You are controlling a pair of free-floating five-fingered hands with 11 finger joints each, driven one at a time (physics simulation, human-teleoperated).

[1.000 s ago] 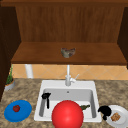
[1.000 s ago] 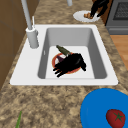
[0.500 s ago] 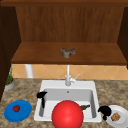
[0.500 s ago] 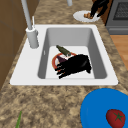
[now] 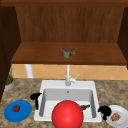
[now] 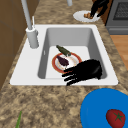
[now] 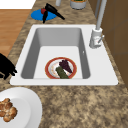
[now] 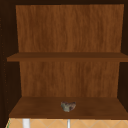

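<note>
front view puts a big red ball (image 5: pixel 67 114) nearest the camera, covering the front of the sink (image 5: pixel 68 86). the left hand (image 5: pixel 35 96) hovers over the sink's left rim, fingers straight and pointing toward the back of the counter, holding nothing. the right hand (image 5: pixel 104 110) hangs at the sink's right rim, just beside the white plate (image 5: pixel 122 113); whether its fingers are spread or curled cannot be told. in the left side view the left hand (image 6: pixel 86 70) lies flat above the near edge of the basin, palm down, fingers spread a little and aimed toward the faucet (image 6: pixel 30 30) side, over the rim of the red-rimmed plate (image 6: pixel 56 65). that plate sits on the sink floor and carries a dark purple bunch of grapes and a green cucumber (image 6: pixel 63 50); the cucumber's long axis runs diagonally, one end on the plate, the other toward the back of the basin, and the bunch of grapes lies roughly parallel to it. the blue plate (image 6: pixel 94 113) on the counter beside the hand holds a tomato (image 6: pixel 115 117). the white plate holds a brown pastry (image 5: pixel 115 116). farther back a potted plant (image 5: pixel 9 80) stands at the left, and a small notched grey object (image 5: pixel 67 52) rests on the wooden shelf (image 5: pixel 37 53) above.
</note>
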